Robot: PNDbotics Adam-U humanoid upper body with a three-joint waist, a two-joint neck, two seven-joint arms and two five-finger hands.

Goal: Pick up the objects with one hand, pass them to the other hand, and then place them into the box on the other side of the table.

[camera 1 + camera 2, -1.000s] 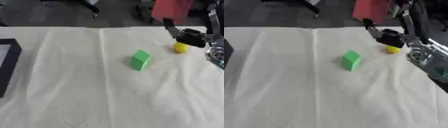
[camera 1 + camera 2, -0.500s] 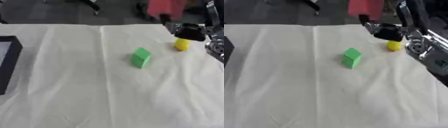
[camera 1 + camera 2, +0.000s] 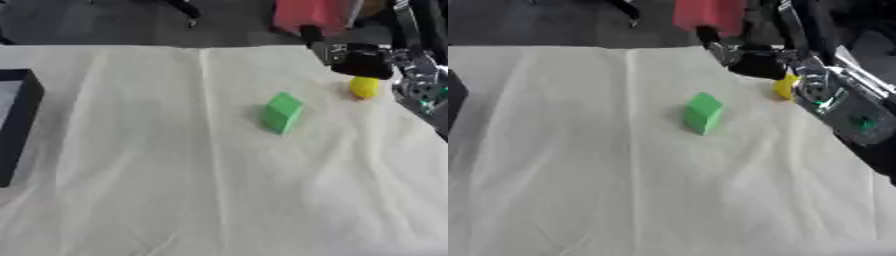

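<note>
Cream cloth covers the bench [image 3: 131,200]. Far right, the right hand [image 3: 363,62] holds a red object high above the bench; whether its fingers are spread, I cannot tell. Carrying seems underway: next, pass it to the left hand. The box [image 3: 17,125] waits far left.

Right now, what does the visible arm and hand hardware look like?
Only the right arm shows: a black hand on a silver-grey metal forearm with round joint housings and small green lights or markings. Dark cables or struts run behind it. No left hand in view.
</note>
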